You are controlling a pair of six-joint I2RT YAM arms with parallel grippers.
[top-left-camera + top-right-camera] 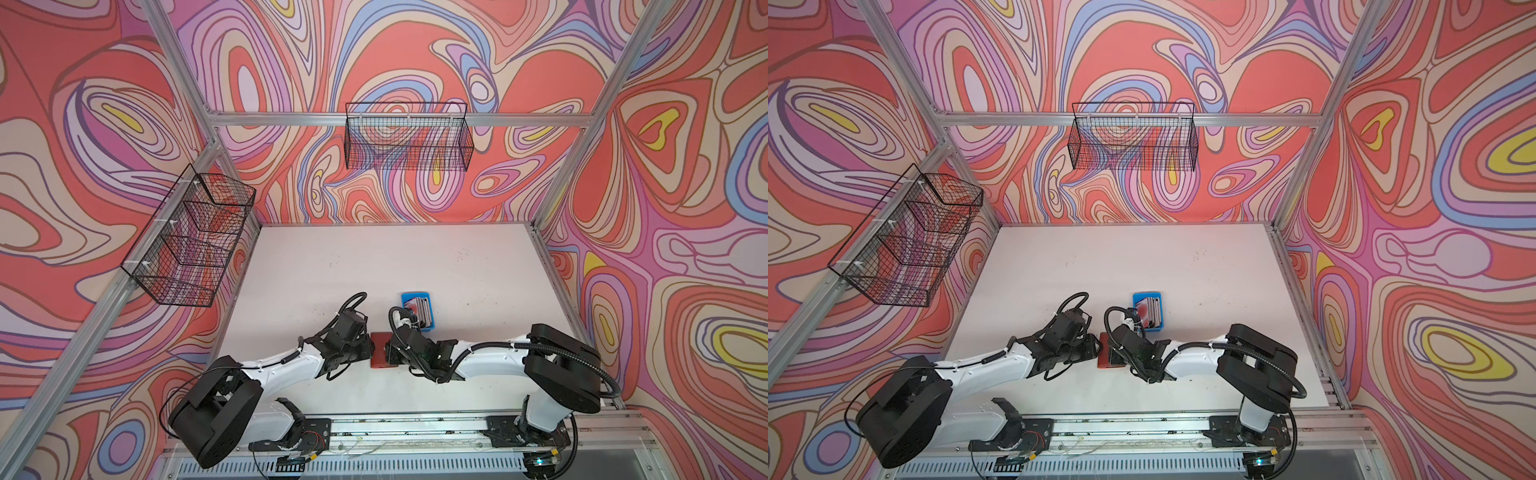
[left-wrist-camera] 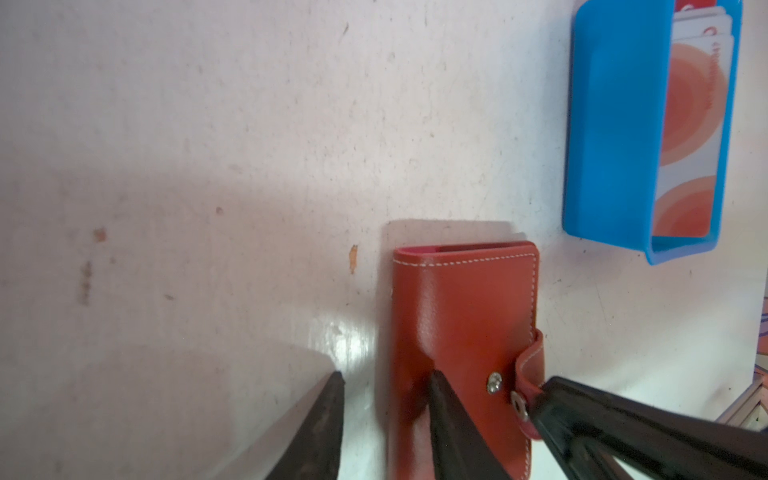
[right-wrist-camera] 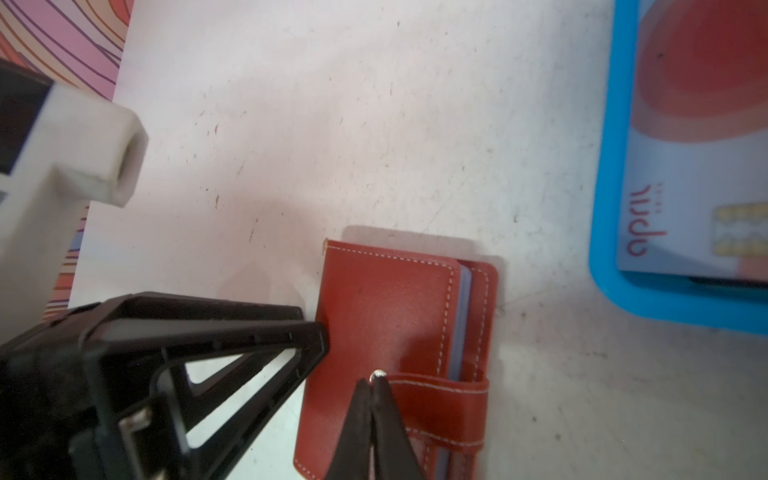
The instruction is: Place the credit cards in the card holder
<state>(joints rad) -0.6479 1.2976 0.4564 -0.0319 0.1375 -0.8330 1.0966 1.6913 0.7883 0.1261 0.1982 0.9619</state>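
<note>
Right gripper (image 3: 375,386) seemingly pinches the strap (image 3: 440,395) of the card holder (image 3: 386,307); left gripper (image 2: 386,382), jaws parted, straddles its opposite spine edge.

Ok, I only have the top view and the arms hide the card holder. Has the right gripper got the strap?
Observer: Yes, the right wrist view shows the right gripper shut on the strap of the card holder, at its tab end.
Operator: Is the snap undone?
Observer: Yes, in the left wrist view the stud sits bare on the cover, the socket off it.
Operator: And the other arm?
Observer: The left gripper is open: one finger presses the cover, the other is beside the holder.
</note>
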